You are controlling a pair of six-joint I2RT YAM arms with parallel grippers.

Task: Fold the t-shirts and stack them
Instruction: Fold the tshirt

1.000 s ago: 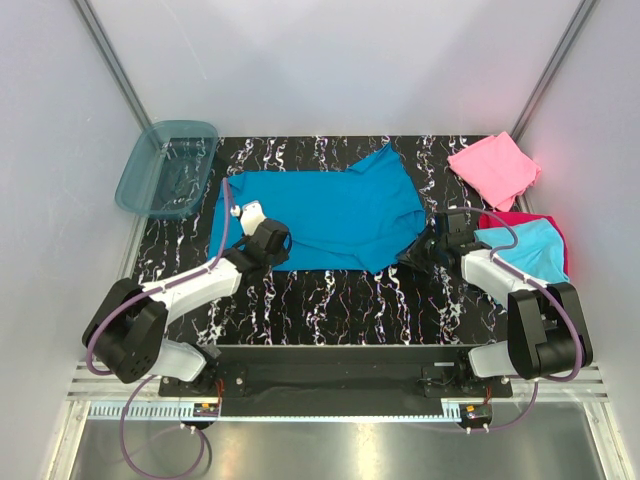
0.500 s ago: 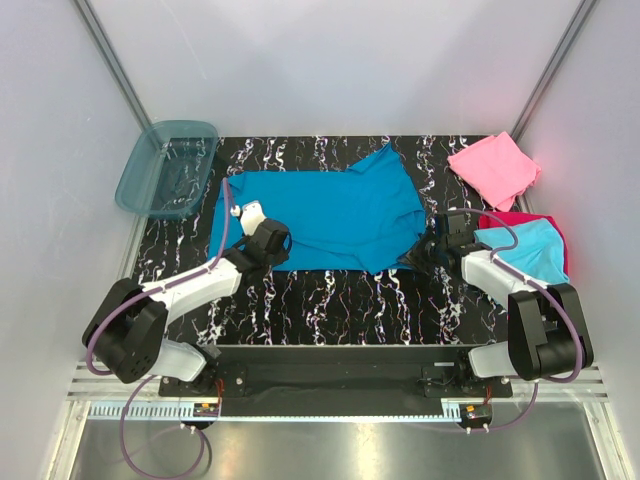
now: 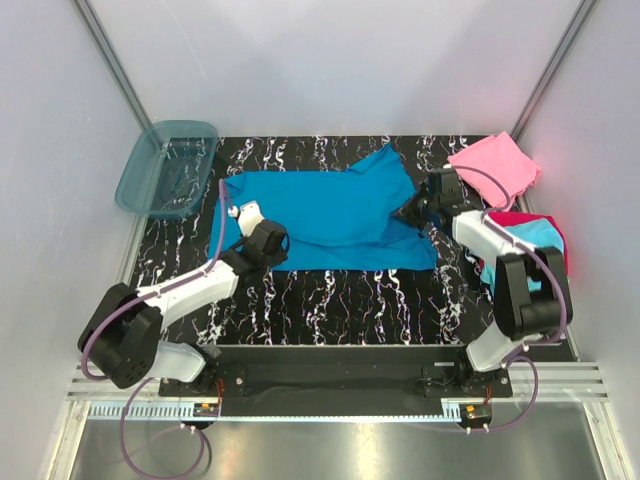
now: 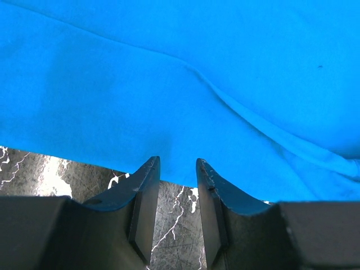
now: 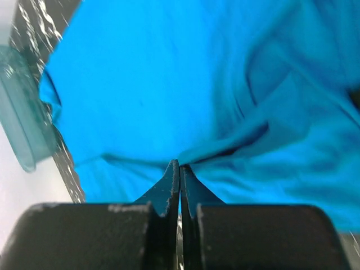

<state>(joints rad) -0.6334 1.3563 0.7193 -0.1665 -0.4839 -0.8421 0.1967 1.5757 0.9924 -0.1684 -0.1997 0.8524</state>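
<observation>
The large teal-blue t-shirt [image 3: 320, 215] lies spread on the black marbled table [image 3: 330, 300]. My right gripper [image 3: 413, 212] is at its right edge, shut on a pinched fold of the cloth [image 5: 169, 84]; the right wrist view shows the fingertips [image 5: 180, 164] pressed together on it. At the shirt's near-left hem my left gripper [image 3: 262, 240] is open. In the left wrist view bare table shows between its fingers [image 4: 175, 163], whose tips just reach the hem [image 4: 169, 84]. A pink folded shirt [image 3: 493, 165] lies at the far right. A cyan one [image 3: 545, 240] rests on a magenta one [image 3: 512, 218].
A translucent blue tub [image 3: 167, 168] sits at the far left corner and also shows at the left edge of the right wrist view [image 5: 22, 112]. White walls enclose the table on three sides. The right arm reaches over the cyan and magenta pile.
The right gripper shut on the teal shirt's right edge and moved toward the far side with it. The shirt's near-right corner now lies flatter and wider. The left arm barely moved.
</observation>
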